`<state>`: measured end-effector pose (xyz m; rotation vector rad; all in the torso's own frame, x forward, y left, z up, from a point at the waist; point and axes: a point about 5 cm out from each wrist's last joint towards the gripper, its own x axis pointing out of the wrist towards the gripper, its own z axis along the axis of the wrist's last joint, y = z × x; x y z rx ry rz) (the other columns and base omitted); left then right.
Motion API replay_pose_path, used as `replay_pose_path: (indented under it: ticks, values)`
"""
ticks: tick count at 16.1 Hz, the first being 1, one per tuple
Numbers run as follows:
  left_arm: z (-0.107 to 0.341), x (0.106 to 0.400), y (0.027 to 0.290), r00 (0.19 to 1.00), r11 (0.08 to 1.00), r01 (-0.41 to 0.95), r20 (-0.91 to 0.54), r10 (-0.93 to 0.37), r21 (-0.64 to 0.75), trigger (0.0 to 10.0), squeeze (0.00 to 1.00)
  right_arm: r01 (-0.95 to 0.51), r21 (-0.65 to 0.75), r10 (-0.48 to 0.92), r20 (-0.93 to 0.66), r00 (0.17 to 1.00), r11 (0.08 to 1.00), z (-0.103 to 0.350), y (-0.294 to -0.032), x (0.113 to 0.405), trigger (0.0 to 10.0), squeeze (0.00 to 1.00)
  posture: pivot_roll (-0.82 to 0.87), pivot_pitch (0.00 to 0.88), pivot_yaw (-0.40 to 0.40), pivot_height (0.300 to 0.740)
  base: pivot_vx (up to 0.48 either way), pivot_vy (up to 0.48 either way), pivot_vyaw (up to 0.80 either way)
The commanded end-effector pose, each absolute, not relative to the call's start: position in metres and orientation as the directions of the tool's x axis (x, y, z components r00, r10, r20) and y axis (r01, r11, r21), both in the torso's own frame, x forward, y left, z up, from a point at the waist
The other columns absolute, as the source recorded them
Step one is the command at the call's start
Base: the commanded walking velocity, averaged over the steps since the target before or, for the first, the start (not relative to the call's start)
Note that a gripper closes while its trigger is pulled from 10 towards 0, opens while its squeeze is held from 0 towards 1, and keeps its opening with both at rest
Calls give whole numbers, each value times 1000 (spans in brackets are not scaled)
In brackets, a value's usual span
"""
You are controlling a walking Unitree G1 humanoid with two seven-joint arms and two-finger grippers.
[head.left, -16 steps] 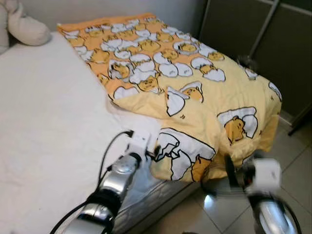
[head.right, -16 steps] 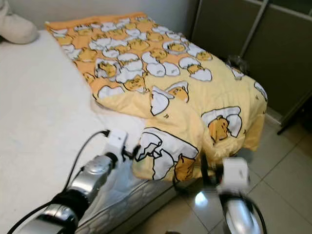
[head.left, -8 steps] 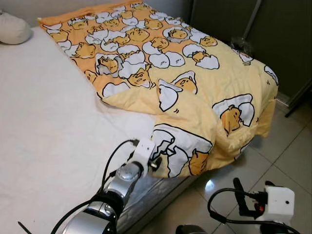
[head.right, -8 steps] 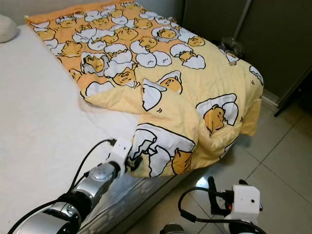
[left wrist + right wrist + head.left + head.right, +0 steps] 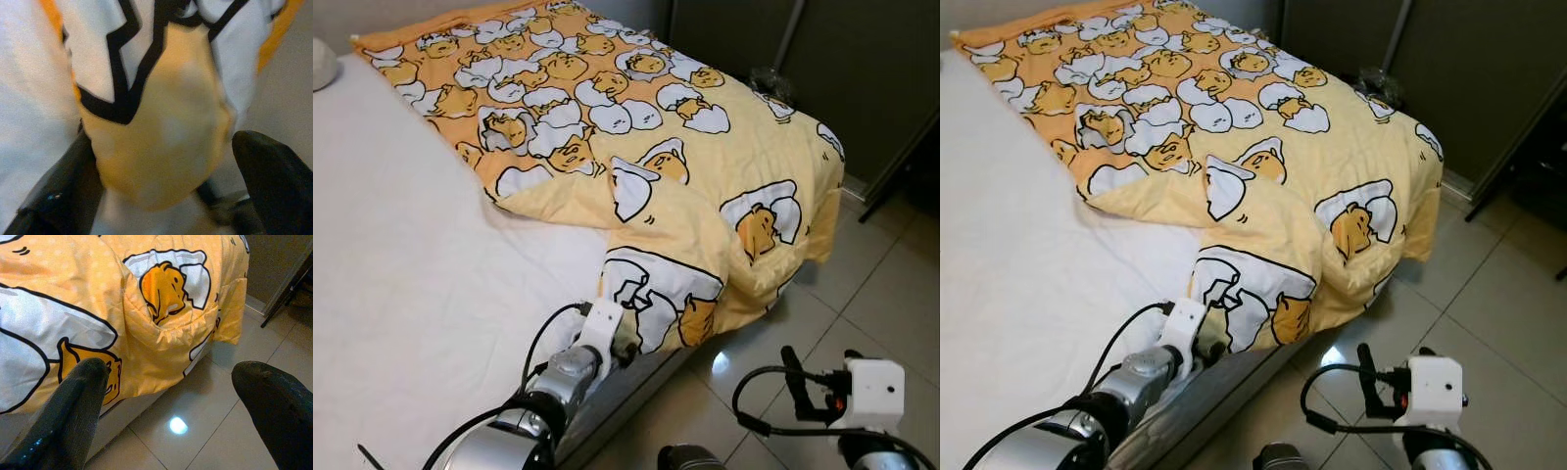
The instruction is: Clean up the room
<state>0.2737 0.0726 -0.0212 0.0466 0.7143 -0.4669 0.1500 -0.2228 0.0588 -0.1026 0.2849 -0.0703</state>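
Yellow quilt [image 5: 636, 127] w/ egg-cartoon print lies across the far half of the bed, its near corner folded back on itself and hanging over the mattress edge. White sheet [image 5: 401, 284] is bare on the L side of the left gripper. Pale pillow [image 5: 321, 61] sits far off at the head end, well apart from both grippers. Dark cabinet doors [image 5: 881, 78] stand beyond the foot of the bed, w/ a thin metal pole [image 5: 788, 34] leaning in front; small dark object [image 5: 766, 80] on the floor by the quilt's far corner, too blurred to ID. Glossy tile floor [image 5: 881, 294] lies below the right gripper.

Left gripper [image 5: 161, 196] is at the mattress edge, jaws open around the quilt's hanging corner; in the wrist view a fold of yellow and white fabric bulges between the two black fingers [image 5: 54, 196], touching only the left one.

Right gripper [image 5: 171, 396] hangs over the floor just off the bed's corner, jaws spread wide w/ nothing between them; quilt's draped side is straight ahead of it, near but not touching. Black cable [image 5: 759, 392] loops off its wrist.
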Motion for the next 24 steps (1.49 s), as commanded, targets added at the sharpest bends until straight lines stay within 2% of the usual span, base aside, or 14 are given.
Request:
replay_pose_path:
  ticks: [1,5,6,7,8,13,20,24]
  values:
    - [-20,270,57,622,867,459,-626,-470,-194,0,0,53,-110,-83,-284,955,992,60,-226,149,10000,0,-339,75,-17,740,0,0,0]
    - [-19,273,59,650,895,353,-616,-445,-273,0,0,37,-113,-69,-293,953,993,60,-229,153,10000,0,-327,77,-30,740,0,0,0]
    - [-18,275,61,661,898,293,-610,-438,-328,0,0,34,-113,-66,-293,954,993,60,-228,155,10000,0,-324,80,-30,740,0,0,0]
    - [-18,276,62,674,888,177,-605,-424,-425,0,0,32,-111,-63,-292,954,993,60,-227,156,10000,0,-321,81,-32,740,0,0,0]
    - [-16,278,61,683,877,145,-595,-423,-457,0,0,29,-108,-60,-294,954,994,60,-226,156,10000,0,-312,82,-35,740,0,0,0]
    - [-19,273,59,679,892,199,-599,-424,-406,0,0,3,-95,-32,-303,952,995,55,-222,163,10000,0,-282,80,-50,740,0,0,0]
    - [-15,279,78,717,901,308,-548,-431,-305,0,0,-59,-72,34,-300,953,996,54,-218,177,10000,0,-246,49,-54,740,0,0,0]
    - [-18,276,86,696,888,396,-554,-457,-233,0,0,-71,-68,47,-304,952,995,52,-217,181,10000,0,-245,26,-47,740,0,0,0]
